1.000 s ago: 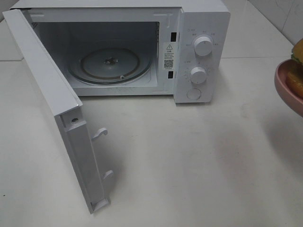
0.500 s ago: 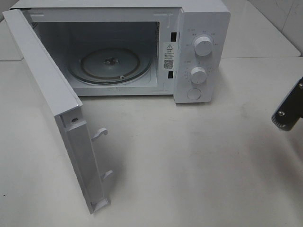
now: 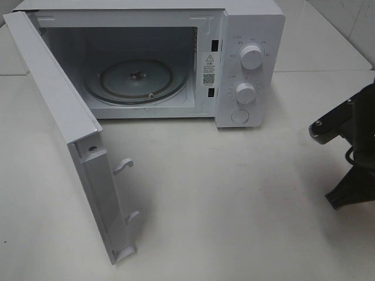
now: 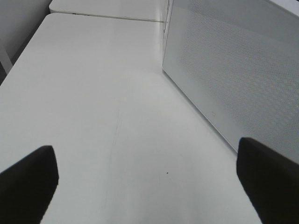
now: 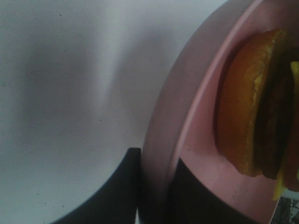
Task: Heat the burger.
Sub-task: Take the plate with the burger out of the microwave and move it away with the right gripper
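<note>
Now, nearest: right end effector (image 5: 154,186) pinched on the pink plate's (image 5: 196,107) rim, burger (image 5: 252,107) riding on it. High view has lost plate and burger off the right edge since a second ago; only arm hardware (image 3: 345,140) shows (repositioning, likely). Left end effector (image 4: 145,182) wide, empty. Farther: microwave (image 3: 246,35) door (image 3: 58,111) open, turntable (image 3: 137,79) bare.

A: What changed at the table's right edge?
B: The pink plate and burger have left the high view; the right arm (image 3: 345,152) now reaches further in.
</note>
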Available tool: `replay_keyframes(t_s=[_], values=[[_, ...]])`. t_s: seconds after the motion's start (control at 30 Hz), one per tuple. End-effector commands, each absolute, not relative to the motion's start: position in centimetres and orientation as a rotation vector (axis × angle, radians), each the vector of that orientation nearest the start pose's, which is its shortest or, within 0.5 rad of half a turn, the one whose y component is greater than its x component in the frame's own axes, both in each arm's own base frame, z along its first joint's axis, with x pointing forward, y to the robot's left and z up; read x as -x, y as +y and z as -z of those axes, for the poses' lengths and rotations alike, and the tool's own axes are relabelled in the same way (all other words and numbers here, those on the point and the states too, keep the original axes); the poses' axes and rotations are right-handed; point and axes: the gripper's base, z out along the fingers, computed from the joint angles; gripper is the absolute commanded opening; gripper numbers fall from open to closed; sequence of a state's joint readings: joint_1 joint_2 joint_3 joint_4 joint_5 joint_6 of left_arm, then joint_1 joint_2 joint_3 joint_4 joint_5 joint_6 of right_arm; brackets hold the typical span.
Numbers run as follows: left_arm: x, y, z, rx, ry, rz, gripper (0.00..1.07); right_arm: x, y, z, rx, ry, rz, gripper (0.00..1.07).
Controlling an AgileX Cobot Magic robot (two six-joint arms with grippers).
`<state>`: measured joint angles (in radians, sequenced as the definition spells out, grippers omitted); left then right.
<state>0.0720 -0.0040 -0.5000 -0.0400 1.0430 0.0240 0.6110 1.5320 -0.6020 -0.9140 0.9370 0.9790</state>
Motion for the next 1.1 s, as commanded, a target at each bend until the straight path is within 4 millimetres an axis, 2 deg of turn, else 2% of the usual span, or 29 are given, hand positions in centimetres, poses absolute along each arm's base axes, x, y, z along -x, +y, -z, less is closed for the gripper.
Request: replay_keyframes(t_s=[0.03, 0.13, 0.3, 0.47, 0.73, 0.83, 0.87, 0.9, 0.93, 1.1], values=[[0.7, -0.4, -27.8, 0.05, 1.998, -0.01, 0.95, -21.5, 7.4, -15.4, 0.339, 2.628, 0.953, 0.06], [0.7, -0.4, -27.8, 0.05, 1.998, -0.01, 0.95, -21.6, 7.4, -14.5, 0.331, 2.645, 0.978, 0.06], [0.7, -0.4, -27.8, 0.05, 1.998, -0.01, 0.95, -21.8, 7.6, -11.9, 0.296, 2.695, 1.028, 0.08], [0.7, -0.4, -27.8, 0.05, 1.998, -0.01, 0.95, -22.0, 7.9, -10.1, 0.279, 2.724, 1.009, 0.1], [0.7, -0.4, -27.8, 0.05, 1.998, -0.01, 0.95, -22.2, 8.0, -8.5, 0.257, 2.717, 1.017, 0.14], [0.7, -0.4, -27.8, 0.05, 1.998, -0.01, 0.95, -22.2, 8.1, -8.2, 0.266, 2.727, 0.998, 0.2], [0.7, -0.4, -27.8, 0.05, 1.998, -0.01, 0.95, -22.3, 8.2, -8.2, 0.267, 2.728, 0.984, 0.28], [0.7, -0.4, -27.8, 0.05, 1.998, -0.01, 0.95, -22.3, 8.2, -8.2, 0.267, 2.728, 0.984, 0.28], [0.7, -0.4, -27.8, 0.05, 1.998, -0.01, 0.95, -22.5, 8.4, -8.3, 0.274, 2.728, 0.973, 0.36], [0.7, -0.4, -27.8, 0.05, 1.998, -0.01, 0.95, -22.9, 9.0, -8.6, 0.305, 2.75, 0.948, 0.48]])
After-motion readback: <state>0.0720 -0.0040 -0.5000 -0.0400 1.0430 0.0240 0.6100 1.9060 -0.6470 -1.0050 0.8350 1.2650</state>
